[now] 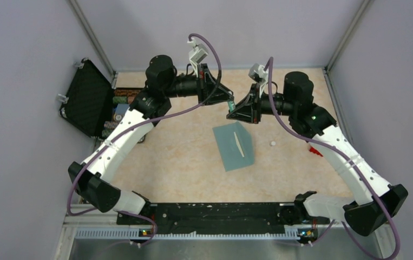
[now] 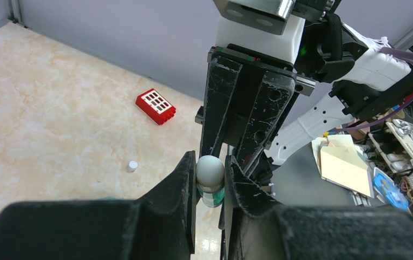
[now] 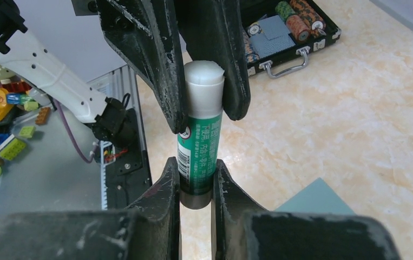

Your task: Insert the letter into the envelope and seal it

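Note:
The teal envelope (image 1: 234, 146) lies flat on the table below both grippers, and a thin white strip (image 1: 238, 143) lies across it. One of its corners shows in the right wrist view (image 3: 315, 197). No separate letter sheet is visible. A green glue stick (image 3: 198, 146) hangs in the air between the two grippers (image 1: 230, 107). My right gripper (image 3: 196, 184) is shut on its green lower body. My left gripper (image 2: 210, 173) is shut on its white top end (image 2: 210, 169). The left gripper's fingers (image 3: 161, 65) also show in the right wrist view.
A small white cap-like piece (image 1: 272, 144) lies on the table right of the envelope. A red block (image 1: 315, 151) lies further right. An open black case (image 1: 87, 97) with chips stands at the far left. Grey walls enclose the table.

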